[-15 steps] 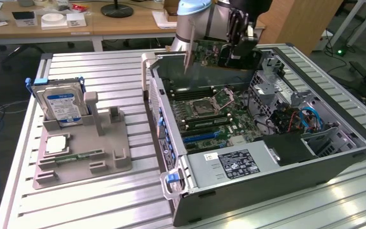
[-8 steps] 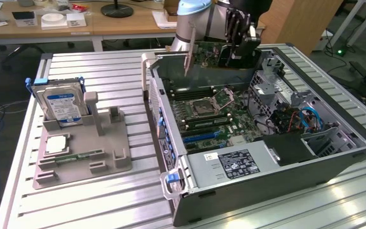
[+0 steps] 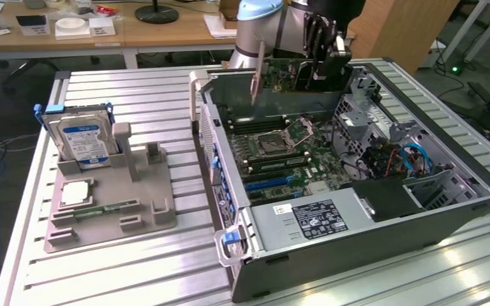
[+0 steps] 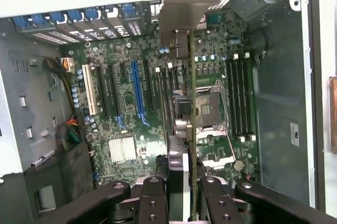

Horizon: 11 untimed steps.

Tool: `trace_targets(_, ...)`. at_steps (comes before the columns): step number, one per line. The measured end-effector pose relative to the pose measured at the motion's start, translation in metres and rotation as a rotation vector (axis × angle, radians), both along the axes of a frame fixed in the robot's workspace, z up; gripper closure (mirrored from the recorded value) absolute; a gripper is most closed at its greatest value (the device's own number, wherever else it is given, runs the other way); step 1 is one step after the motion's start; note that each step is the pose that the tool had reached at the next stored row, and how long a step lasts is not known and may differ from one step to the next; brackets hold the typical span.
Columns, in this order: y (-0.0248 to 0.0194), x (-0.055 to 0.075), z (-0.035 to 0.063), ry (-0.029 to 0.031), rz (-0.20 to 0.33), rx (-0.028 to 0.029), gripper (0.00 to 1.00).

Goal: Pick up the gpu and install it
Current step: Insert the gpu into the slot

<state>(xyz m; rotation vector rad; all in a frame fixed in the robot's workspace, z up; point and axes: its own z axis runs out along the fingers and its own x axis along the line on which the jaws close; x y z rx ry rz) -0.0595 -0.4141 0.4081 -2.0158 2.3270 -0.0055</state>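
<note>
Clamping the gpu (image 3: 289,70) on edge, claw (image 4: 181,184) part-closed; bracket (image 4: 181,8) faces case (image 3: 356,255) rear.

A slatted metal table (image 3: 126,274) carries a grey tray (image 3: 100,233) at the exterior view's left and an open case (image 3: 356,261) at its right.

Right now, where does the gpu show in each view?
Exterior view: the gpu hangs in the claw above the open case.
Wrist view: the gpu is seen edge-on, reaching out from the claw over the motherboard.
Shared landmark: the CPU socket, just beyond the card.
</note>
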Motion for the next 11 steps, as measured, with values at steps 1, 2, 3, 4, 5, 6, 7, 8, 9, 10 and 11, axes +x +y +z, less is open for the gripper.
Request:
trace_targets(1, 0.0000, 0.0000, -0.0003, 0.0000, 0.005, 0.0002, 0.72)
trace_targets(2, 0.0000, 0.0000, -0.0005, -0.0001, 0.010, 0.0002, 0.72)
trace_targets(3, 0.0000, -0.0001, -0.0008, 0.0000, 0.014, 0.0005, 0.72)
trace_targets(4, 0.0000, 0.0000, -0.0010, 0.0001, 0.016, 0.0007, 0.72)
trace_targets(5, 0.0000, 0.0000, -0.0013, 0.0002, 0.017, 0.0011, 0.72)
trace_targets(6, 0.0000, 0.0000, -0.0015, 0.0001, 0.018, 0.0011, 0.72)
trace_targets(7, 0.0000, 0.0000, -0.0017, 0.0002, 0.020, 0.0011, 0.72)
trace_targets(8, 0.0000, 0.0000, -0.0021, 0.0001, 0.022, 0.0012, 0.72)
trace_targets(9, 0.0000, 0.0000, -0.0025, 0.0001, 0.024, 0.0017, 0.72)
trace_targets(10, 0.0000, 0.0000, -0.0027, 0.0002, 0.027, 0.0024, 0.72)
trace_targets(11, 0.0000, 0.0000, -0.0029, 0.0002, 0.029, 0.0028, 0.72)
